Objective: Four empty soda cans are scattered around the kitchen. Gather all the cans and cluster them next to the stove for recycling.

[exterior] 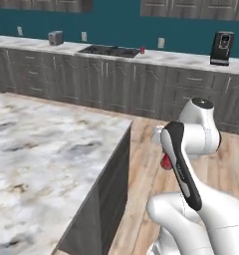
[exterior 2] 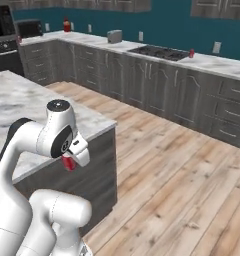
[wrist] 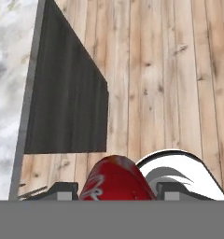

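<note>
A red can (wrist: 115, 179) sits clamped in the gripper (wrist: 115, 190) over open floor (wrist: 170, 84) beside the island's edge (wrist: 27, 102).

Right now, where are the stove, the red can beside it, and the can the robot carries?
stove (exterior: 110, 50), left base view, dark top.
can beside stove (exterior: 142, 50), left base view, red side.
carried can (wrist: 115, 181), hand view, red body.

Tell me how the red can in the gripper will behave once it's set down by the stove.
The soda can is a smooth, round-sided cylinder, so it would probably roll if laid down. Narrow as it looks in the gripper, it may tip if nudged. Another can stands upright beside the stove, so upright seems stable.
</note>
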Motion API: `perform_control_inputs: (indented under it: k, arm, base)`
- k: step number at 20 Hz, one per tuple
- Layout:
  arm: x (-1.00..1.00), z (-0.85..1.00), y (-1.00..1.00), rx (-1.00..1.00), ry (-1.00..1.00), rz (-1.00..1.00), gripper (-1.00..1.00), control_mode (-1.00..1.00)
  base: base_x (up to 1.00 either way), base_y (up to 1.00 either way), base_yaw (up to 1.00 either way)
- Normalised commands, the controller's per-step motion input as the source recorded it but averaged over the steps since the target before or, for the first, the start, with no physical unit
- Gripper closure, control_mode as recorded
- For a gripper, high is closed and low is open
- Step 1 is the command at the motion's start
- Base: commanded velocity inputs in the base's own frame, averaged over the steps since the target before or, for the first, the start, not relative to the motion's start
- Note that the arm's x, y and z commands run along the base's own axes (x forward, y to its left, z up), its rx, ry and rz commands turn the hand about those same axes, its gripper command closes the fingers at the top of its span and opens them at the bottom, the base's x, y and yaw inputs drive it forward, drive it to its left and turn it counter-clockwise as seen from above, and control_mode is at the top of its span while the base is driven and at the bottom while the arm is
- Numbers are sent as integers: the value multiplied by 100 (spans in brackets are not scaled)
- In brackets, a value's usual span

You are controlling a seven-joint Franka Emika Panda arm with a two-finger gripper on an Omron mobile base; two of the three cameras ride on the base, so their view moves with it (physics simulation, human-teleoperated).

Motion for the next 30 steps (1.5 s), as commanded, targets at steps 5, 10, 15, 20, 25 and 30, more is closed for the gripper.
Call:
perform_control_inputs:
  k: [5, 10, 15, 20, 25, 30]
  arm:
    - [0, 0, 0, 0, 0, 0, 100, 100]
    - [0, 0, 0, 0, 0, 0, 100, 100]
    - [0, 0, 0, 0, 0, 0, 100, 100]
    - [0, 0, 0, 0, 0, 0, 100, 100]
    - [0, 0, 0, 0, 0, 0, 100, 100]
    - [0, 0, 0, 0, 0, 0, 100, 100]
  base:
    - [18, 0, -39]
    - [25, 0, -34]
    - [31, 0, -33]
    - [42, 0, -29]
    - [59, 1, -20]
    - [71, 12, -11]
